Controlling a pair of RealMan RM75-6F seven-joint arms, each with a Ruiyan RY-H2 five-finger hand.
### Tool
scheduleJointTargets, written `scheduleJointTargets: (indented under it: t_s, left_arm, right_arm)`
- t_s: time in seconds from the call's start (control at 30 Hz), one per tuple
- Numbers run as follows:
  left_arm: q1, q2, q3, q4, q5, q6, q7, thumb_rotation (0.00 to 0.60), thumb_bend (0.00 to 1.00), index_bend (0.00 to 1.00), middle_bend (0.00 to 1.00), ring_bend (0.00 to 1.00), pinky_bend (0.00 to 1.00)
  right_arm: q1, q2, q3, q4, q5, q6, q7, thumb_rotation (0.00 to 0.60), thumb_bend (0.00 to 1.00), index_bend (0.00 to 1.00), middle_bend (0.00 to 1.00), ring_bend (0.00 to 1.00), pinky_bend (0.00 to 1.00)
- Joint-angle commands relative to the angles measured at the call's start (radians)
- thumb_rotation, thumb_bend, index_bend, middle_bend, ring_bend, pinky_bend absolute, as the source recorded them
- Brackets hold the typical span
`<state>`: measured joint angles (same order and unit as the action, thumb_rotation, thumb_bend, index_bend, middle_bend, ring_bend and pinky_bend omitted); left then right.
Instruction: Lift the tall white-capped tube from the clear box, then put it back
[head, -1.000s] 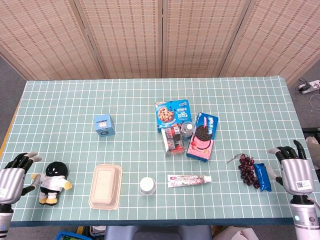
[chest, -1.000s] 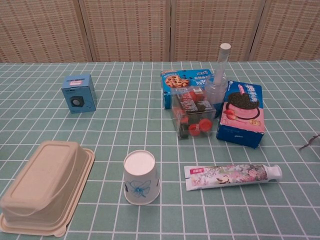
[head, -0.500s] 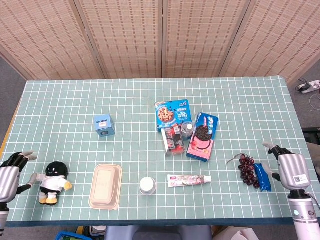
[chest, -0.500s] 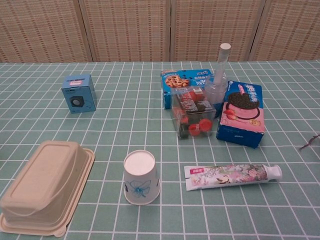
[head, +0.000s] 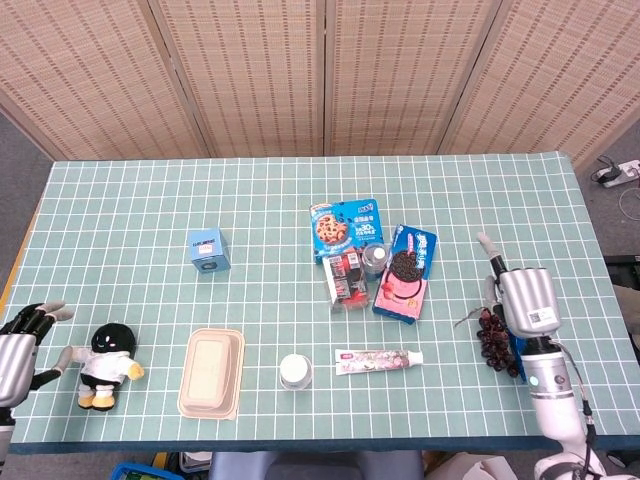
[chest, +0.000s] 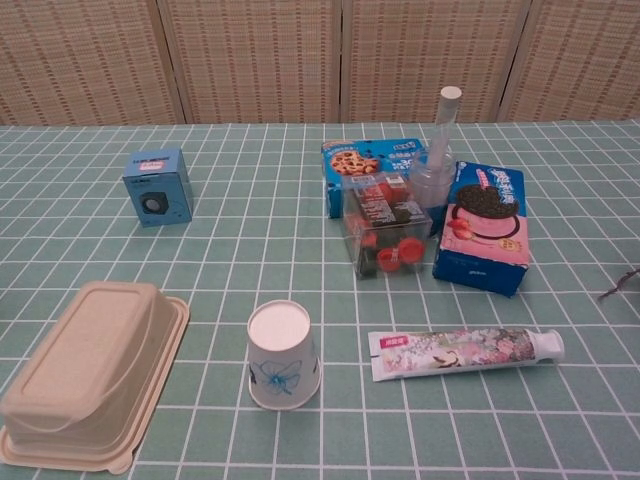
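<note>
Upright in the clear plastic box (chest: 432, 183), the tall translucent tube with a white cap (chest: 447, 113) rises well above the packages around it; its cap is a short white cylinder and its slim body looks frosted. From the head view only the box's round clear top (head: 375, 259) shows, between a blue cookie box (head: 347, 225) and a blue-and-pink sandwich-cookie package (head: 404, 272).

Well to the left of the right hand (head: 523, 296), the tube stands untouched. That hand hovers over a bunch of dark grapes (head: 492, 337) near the bench's (head: 150, 200) right edge, holding nothing, one finger pointing outward; the rest of its fingers are hidden. The left hand (head: 20, 345) sits at the far left edge beside a small black-and-white plush doll (head: 104, 353), empty, its fingers loosely spread.
</note>
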<state>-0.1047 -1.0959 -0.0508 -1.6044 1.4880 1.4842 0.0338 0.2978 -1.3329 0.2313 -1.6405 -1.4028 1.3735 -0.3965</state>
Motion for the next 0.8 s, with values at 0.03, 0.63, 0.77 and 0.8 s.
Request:
scheduleJointTargets:
  t_s: [0.03, 0.63, 0.77, 0.8]
  left_arm:
    - [0.002, 0.005, -0.003, -0.002, -0.006, 0.001, -0.007, 0.600, 0.36, 0.38, 0.24, 0.18, 0.34]
    - [0.004, 0.020, -0.017, -0.010, -0.052, -0.015, -0.005, 0.600, 0.36, 0.38, 0.24, 0.18, 0.34]
    - [0.008, 0.024, -0.020, -0.015, -0.055, -0.009, -0.007, 0.600, 0.36, 0.38, 0.24, 0.18, 0.34]
    - [0.008, 0.025, -0.021, -0.015, -0.056, -0.007, -0.008, 0.600, 0.36, 0.38, 0.24, 0.18, 0.34]
  right_arm:
    - [0.035, -0.040, 0.007, -0.001, 0.026, -0.036, -0.049, 0.600, 0.68, 0.12, 1.00, 1.00, 1.00]
    - [0.129, -0.175, -0.024, 0.080, 0.086, -0.119, -0.144, 0.600, 0.77, 0.12, 1.00, 1.00, 1.00]
    - [0.144, -0.192, -0.031, 0.089, 0.098, -0.133, -0.164, 0.600, 0.78, 0.12, 1.00, 1.00, 1.00]
    - [0.147, -0.196, -0.033, 0.091, 0.100, -0.136, -0.170, 0.600, 0.78, 0.12, 1.00, 1.00, 1.00]
